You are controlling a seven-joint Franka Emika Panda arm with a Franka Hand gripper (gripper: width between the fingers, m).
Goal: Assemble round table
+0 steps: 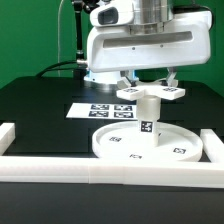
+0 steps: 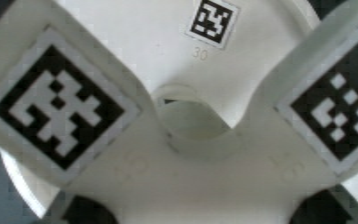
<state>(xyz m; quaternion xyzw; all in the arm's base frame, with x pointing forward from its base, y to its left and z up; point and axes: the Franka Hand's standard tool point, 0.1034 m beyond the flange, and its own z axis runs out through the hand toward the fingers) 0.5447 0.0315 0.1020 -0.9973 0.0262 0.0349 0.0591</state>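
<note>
Front rail (image 1: 60,172) is sitting closest, and right behind it the rimmed disc (image 1: 112,150) is holding the post (image 1: 147,112) upright in its middle. On top of the post the cross (image 1: 150,93) is sitting, with the gripper (image 1: 150,80) straddling it. Can't tell if the jaws are actually pinching.

Even, bright overhead light, soft shadows; wrist view close and blurred, exterior view low-resolution.
</note>
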